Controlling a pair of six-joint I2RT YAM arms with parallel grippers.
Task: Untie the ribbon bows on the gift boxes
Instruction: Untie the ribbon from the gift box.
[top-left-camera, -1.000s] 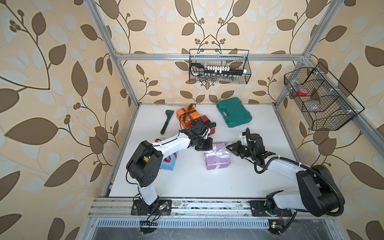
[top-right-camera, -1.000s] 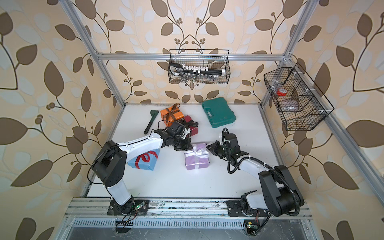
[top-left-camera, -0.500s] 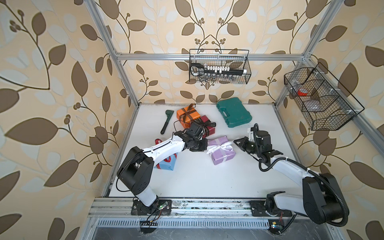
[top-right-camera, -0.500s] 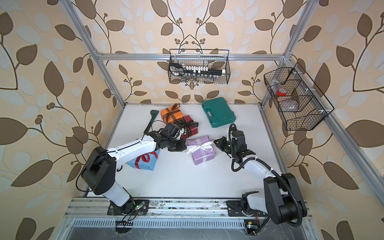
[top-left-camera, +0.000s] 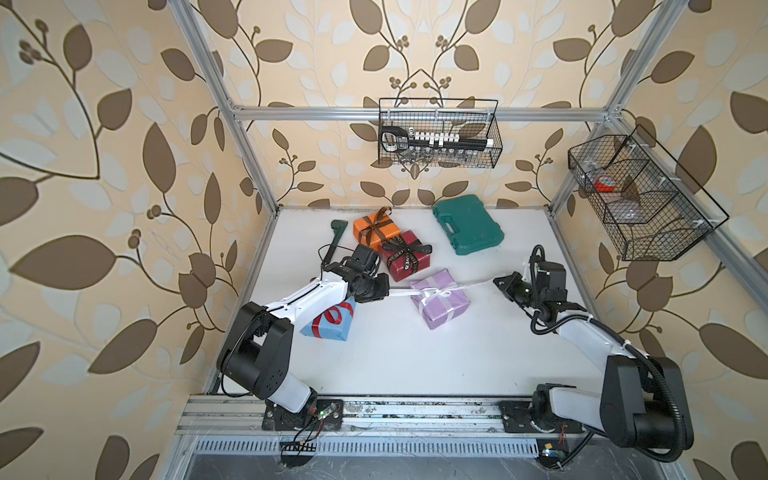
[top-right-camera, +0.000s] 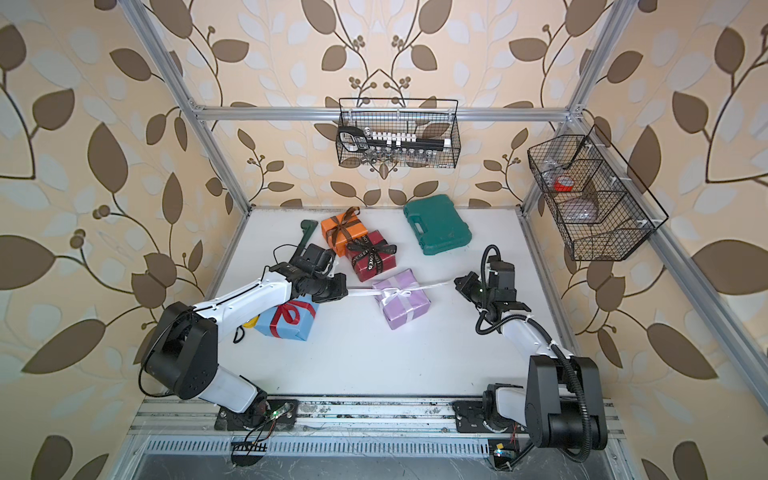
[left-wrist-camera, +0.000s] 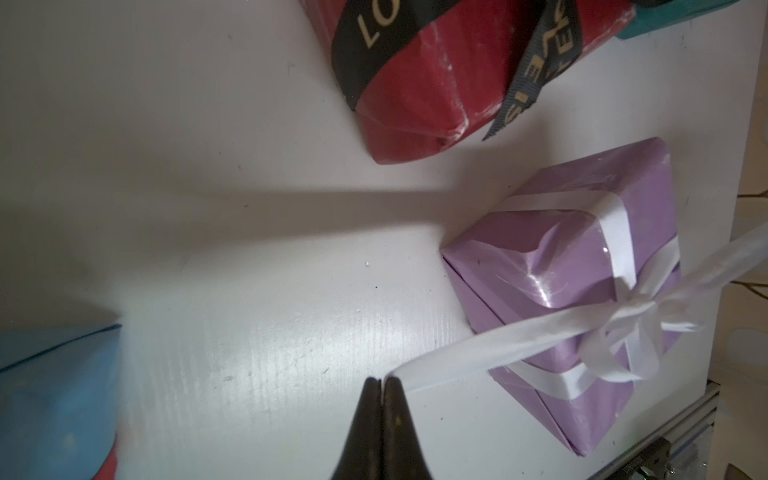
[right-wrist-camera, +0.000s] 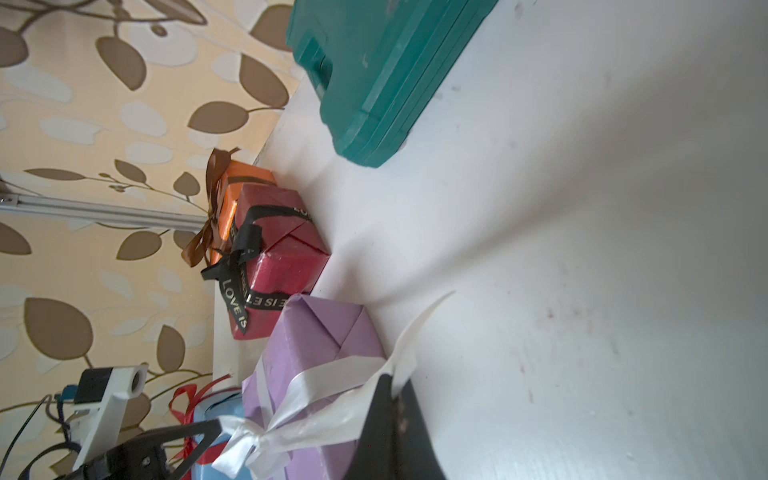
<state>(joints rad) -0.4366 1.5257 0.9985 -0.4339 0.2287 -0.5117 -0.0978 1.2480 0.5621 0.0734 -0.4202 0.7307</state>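
The lilac gift box (top-left-camera: 455, 301) (top-right-camera: 419, 300) lies mid-table, its white ribbon (top-left-camera: 401, 293) (top-right-camera: 361, 292) pulled taut to both sides of a small remaining knot. My left gripper (top-left-camera: 388, 292) (left-wrist-camera: 381, 380) is shut on one ribbon tail (left-wrist-camera: 498, 345). My right gripper (top-left-camera: 497, 281) (right-wrist-camera: 392, 380) is shut on the other tail (right-wrist-camera: 332, 378). Behind stand the orange box (top-left-camera: 384, 232) with a brown bow and the dark red box (top-left-camera: 399, 268) with a black lettered bow. The light blue box (top-left-camera: 320, 328) with a red bow lies partly under my left arm.
A green tool case (top-left-camera: 467, 224) lies at the back right. A dark green tool (top-left-camera: 337, 232) rests near the back left edge. Wire baskets hang on the back wall (top-left-camera: 438, 139) and on the right wall (top-left-camera: 640, 199).
The two grippers have drawn apart, left going left and right going right, stretching the white ribbon. The bow's loops have shrunk and the lilac box has shifted and turned a little.
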